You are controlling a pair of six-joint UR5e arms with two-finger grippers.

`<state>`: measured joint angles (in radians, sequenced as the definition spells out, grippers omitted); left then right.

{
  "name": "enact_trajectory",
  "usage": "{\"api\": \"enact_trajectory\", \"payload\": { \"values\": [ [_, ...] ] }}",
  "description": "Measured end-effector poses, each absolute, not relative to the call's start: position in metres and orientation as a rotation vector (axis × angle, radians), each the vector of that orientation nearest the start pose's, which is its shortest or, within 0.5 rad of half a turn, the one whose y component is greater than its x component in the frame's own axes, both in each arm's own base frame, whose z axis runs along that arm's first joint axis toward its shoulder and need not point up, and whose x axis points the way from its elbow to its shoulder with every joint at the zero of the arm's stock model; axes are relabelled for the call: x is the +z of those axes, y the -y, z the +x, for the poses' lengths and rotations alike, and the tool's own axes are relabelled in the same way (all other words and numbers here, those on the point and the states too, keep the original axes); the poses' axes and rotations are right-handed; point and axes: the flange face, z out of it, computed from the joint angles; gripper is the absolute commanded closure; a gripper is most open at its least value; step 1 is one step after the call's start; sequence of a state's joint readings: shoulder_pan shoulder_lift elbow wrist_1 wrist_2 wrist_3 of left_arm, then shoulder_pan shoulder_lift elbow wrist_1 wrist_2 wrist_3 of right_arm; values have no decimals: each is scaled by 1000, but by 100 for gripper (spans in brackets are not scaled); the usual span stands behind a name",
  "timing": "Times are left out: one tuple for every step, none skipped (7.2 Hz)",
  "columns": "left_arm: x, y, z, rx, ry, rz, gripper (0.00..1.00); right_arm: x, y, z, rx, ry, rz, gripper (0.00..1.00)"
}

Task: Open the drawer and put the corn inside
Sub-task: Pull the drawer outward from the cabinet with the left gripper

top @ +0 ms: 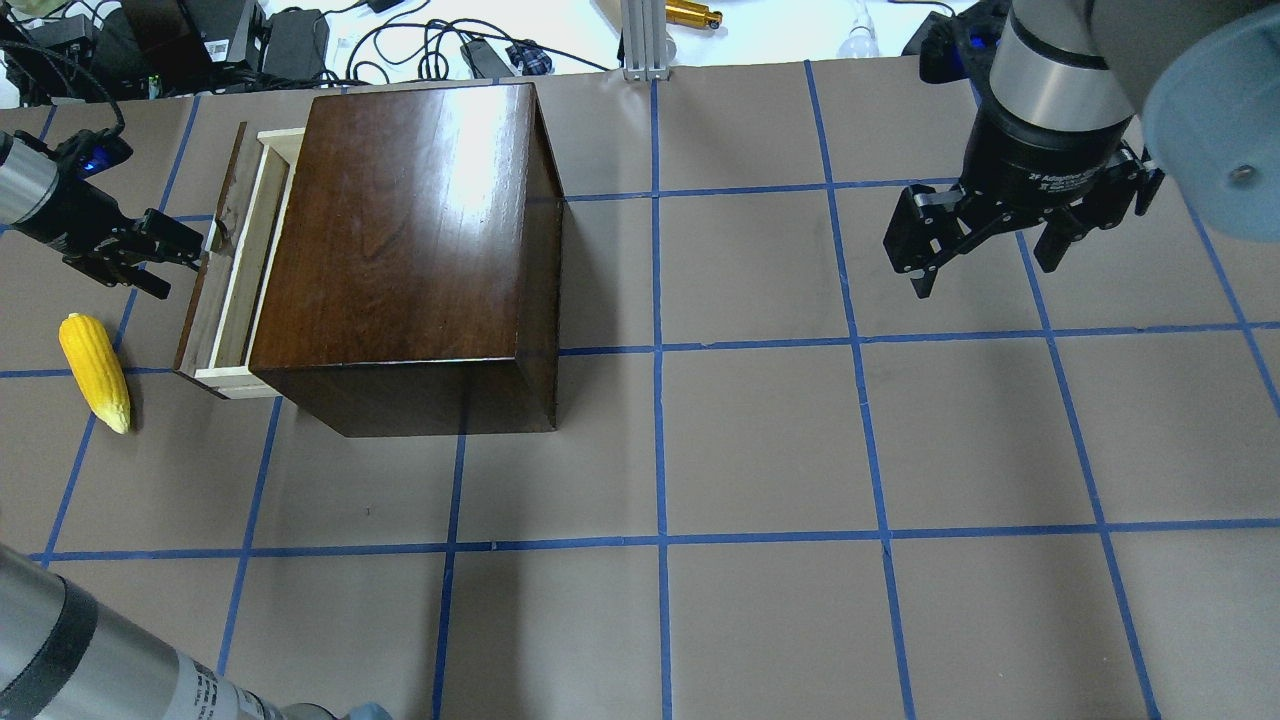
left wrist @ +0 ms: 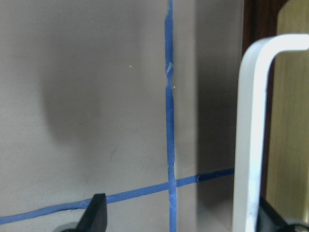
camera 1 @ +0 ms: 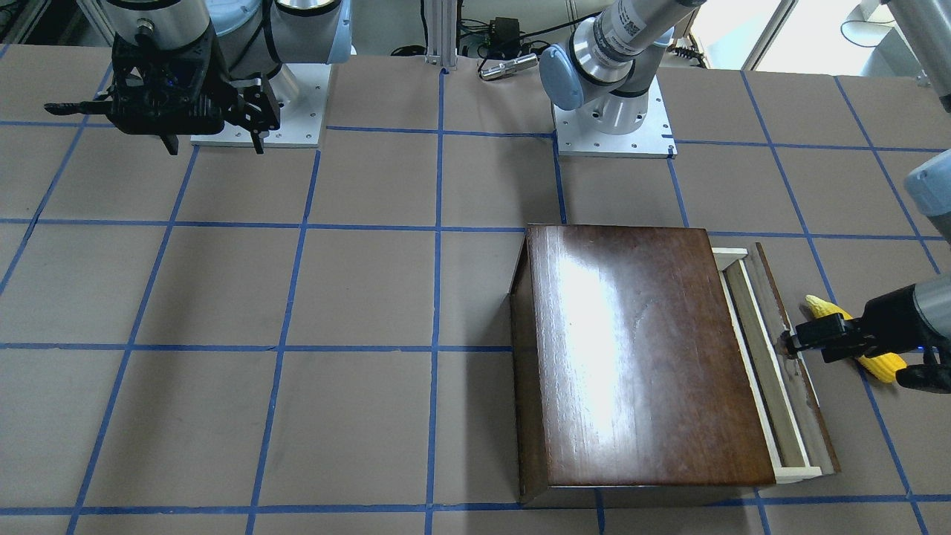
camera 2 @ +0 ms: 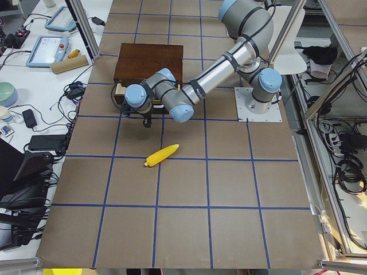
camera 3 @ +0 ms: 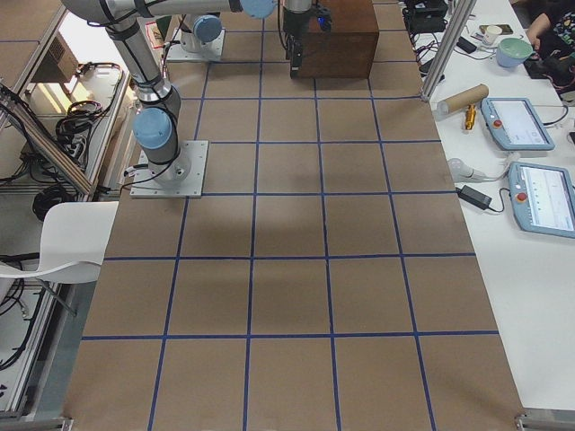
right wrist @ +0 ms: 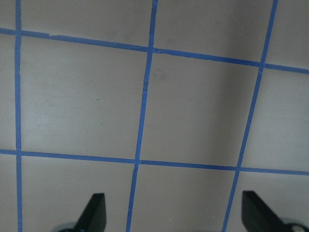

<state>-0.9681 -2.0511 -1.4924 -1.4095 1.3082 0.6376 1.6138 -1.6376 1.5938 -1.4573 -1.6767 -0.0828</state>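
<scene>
The glossy dark-brown box (top: 400,230) stands on the robot's left half of the table. Its drawer (top: 235,270) is pulled partly out, showing a strip of pale wood tray (camera 1: 773,371). My left gripper (top: 185,255) is at the drawer's front panel with its jaws open. In the left wrist view the metal pull (left wrist: 248,135) sits between the fingers, close to one of them. The yellow corn (top: 93,370) lies on the table beside the drawer front, partly behind the left gripper (camera 1: 787,343) in the front view. My right gripper (top: 985,275) is open and empty, hovering far off.
The table is brown with a blue tape grid. The box (camera 1: 639,349) is the only large obstacle. Cables and devices lie past the table's far edge (top: 400,45). The right arm's base plate (camera 1: 260,111) is bolted near the robot's edge.
</scene>
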Motion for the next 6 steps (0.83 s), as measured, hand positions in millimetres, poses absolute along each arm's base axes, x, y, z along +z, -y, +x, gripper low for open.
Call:
{"api": "enact_trajectory", "payload": {
  "values": [
    [269, 608, 232, 72, -3492, -10, 0, 498, 450, 142, 117, -3237, -210, 0],
    [269, 607, 236, 67, -3491, -19, 0, 498, 450, 142, 117, -3237, -211, 0],
    [270, 607, 240, 63, -3490, -27, 0, 498, 450, 142, 117, -3237, -211, 0],
    [270, 604, 246, 59, -3490, -43, 0, 498, 450, 142, 117, -3237, -211, 0],
    [270, 601, 254, 55, -3490, -64, 0, 498, 450, 142, 117, -3237, -211, 0],
    [270, 599, 259, 51, -3490, -79, 0, 498, 450, 142, 117, -3237, -212, 0]
  ]
}}
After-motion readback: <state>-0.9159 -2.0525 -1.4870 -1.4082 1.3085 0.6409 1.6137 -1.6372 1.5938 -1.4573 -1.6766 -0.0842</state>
